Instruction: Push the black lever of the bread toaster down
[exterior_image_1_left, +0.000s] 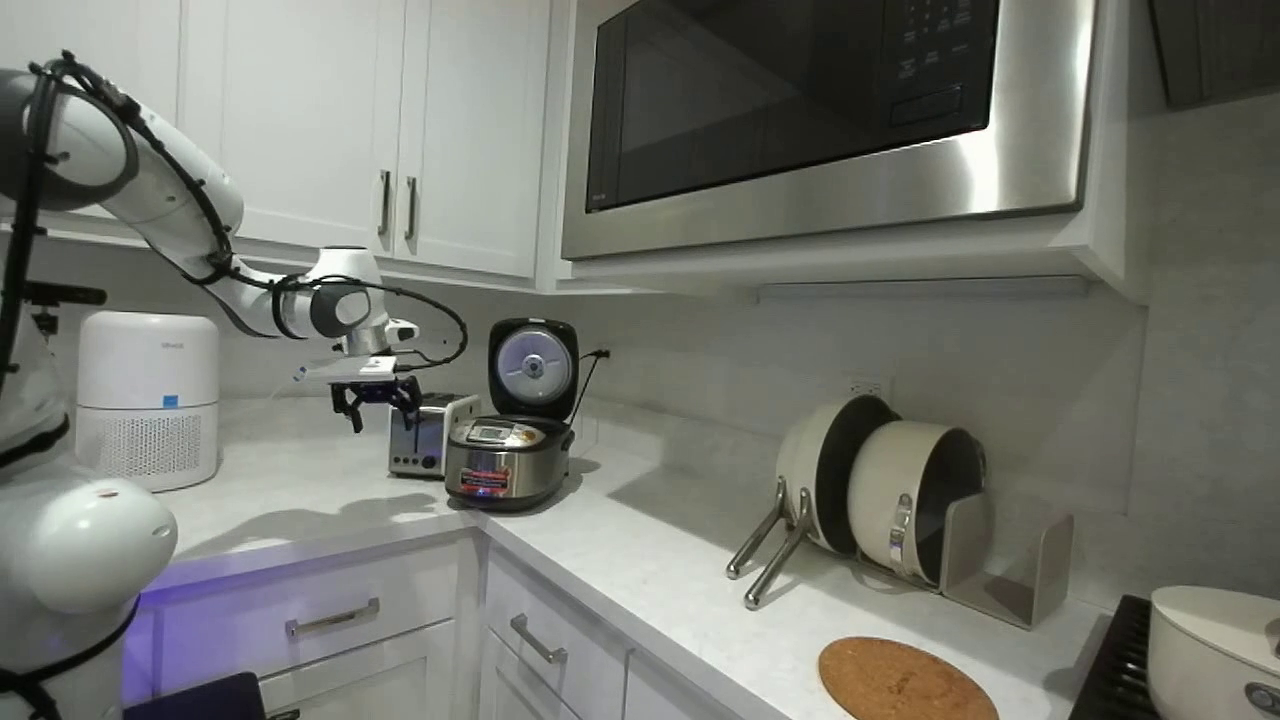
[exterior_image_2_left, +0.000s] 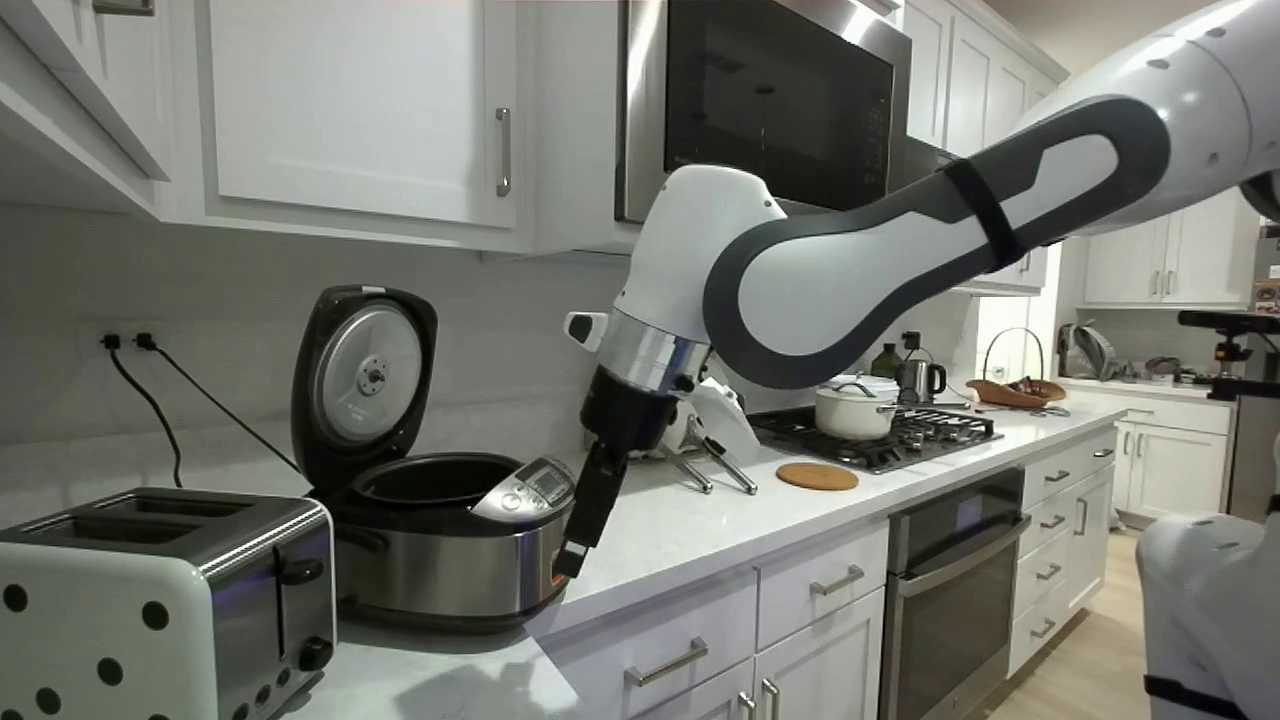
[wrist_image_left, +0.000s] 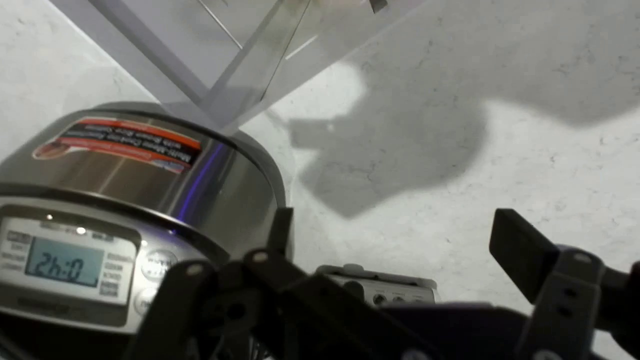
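Currently hanging above the worktop (exterior_image_1_left: 620, 550), at the end of the white arm (exterior_image_2_left: 850, 290), with the tool (wrist_image_left: 394, 215) released and a wide gap between its black fingers (wrist_image_left: 522, 252). Pointing downward in both exterior views, near the front of the silver rice cooker (exterior_image_2_left: 450, 575). Look just beside that cooker for the bread toaster (exterior_image_2_left: 180, 600), upright on the worktop, with a dark two-slot top, a silver narrow face and a white side dotted in black. Find the black lever (exterior_image_2_left: 302, 571) on that narrow face, near the upper end of a vertical slot, above a black knob (exterior_image_2_left: 316, 655), well apart from the tool. In the wrist view, can make out only a part of the toaster, low between the fingers. On the cooker, see a raised lid (exterior_image_2_left: 370, 370), a display (wrist_image_left: 62, 265) and a red-and-black label (wrist_image_left: 120, 142), the last two upside down in the wrist view. Farther along in an exterior view, see pans (exterior_image_1_left: 885, 490) on edge in a rack (exterior_image_1_left: 960, 545), with a round cork mat (exterior_image_1_left: 905, 680) flat on the worktop nearby.
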